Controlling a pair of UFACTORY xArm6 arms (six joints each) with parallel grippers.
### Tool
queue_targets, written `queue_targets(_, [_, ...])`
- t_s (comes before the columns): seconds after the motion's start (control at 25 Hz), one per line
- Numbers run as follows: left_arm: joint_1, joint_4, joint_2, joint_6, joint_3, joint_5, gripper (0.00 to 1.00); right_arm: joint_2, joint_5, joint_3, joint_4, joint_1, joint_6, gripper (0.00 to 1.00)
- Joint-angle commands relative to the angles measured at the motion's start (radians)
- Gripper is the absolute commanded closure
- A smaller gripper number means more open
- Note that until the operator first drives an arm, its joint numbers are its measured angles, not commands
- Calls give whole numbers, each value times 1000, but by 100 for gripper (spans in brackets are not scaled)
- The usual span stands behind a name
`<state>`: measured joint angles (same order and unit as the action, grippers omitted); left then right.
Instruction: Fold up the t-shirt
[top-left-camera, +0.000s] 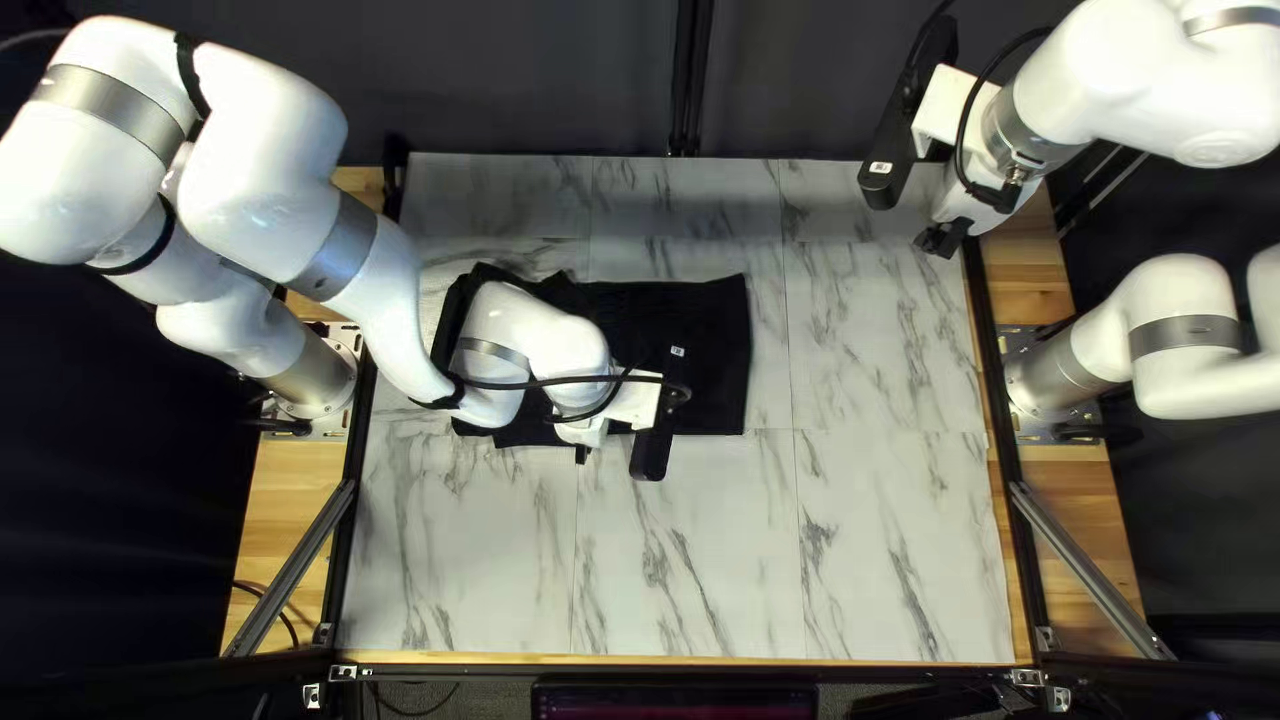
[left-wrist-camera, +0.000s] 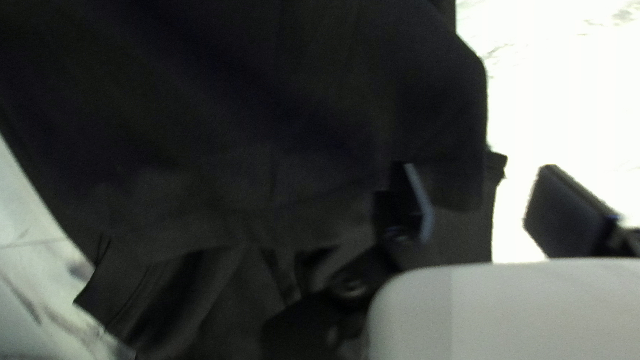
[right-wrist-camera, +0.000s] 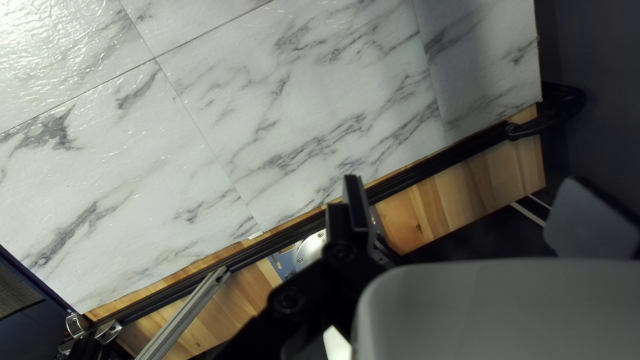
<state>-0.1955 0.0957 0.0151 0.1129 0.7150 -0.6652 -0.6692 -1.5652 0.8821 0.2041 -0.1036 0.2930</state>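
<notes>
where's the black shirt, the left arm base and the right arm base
Black shirt (top-left-camera: 716, 327): top left view, cloth near its middle.
Left arm base (top-left-camera: 315, 372): top left view, white lower end.
Right arm base (top-left-camera: 1044, 378): top left view, white lower end.

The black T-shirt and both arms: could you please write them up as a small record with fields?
garment: black T-shirt, wrinkled
surface: marble-patterned tabletop
hidden: part of it, under the left arm
left end effector: open, by the T-shirt's near edge
right end effector: open, away from the T-shirt
</notes>
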Motion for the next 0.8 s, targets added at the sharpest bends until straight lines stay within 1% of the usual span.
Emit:
queue_targets(0.04, [-17, 22, -17, 36, 47, -48, 0, 0, 0, 0, 0, 0, 0, 0])
queue_targets(0.08, [-17, 23, -3, 34, 73, -49, 0, 0, 0, 0, 0, 0, 0, 0])
queue_targets(0.24, [-5, 28, 28, 26, 112, -29, 0, 0, 0, 0, 0, 0, 0, 0])
queue_targets(0.36, [3, 36, 84, 26, 161, 1, 0, 0, 0, 0, 0, 0, 0, 0])
queue_targets(0.4, [6, 38, 120, 24, 188, 21, 0, 0, 0, 0, 0, 0, 0, 0])
queue_targets(0.44, [7, 39, 132, 22, 197, 30, 0, 0, 0, 0, 0, 0, 0, 0])
queue_targets(0.48, [13, 40, 171, 11, 228, 49, 0, 0, 0, 0, 0, 0, 0, 0])
queue_targets(0.64, [35, 30, 220, -28, 264, 93, 0, 0, 0, 0, 0, 0, 0, 0])
queue_targets(0.8, [56, 18, 299, -65, 327, 139, 0, 0, 0, 0, 0, 0, 0, 0])
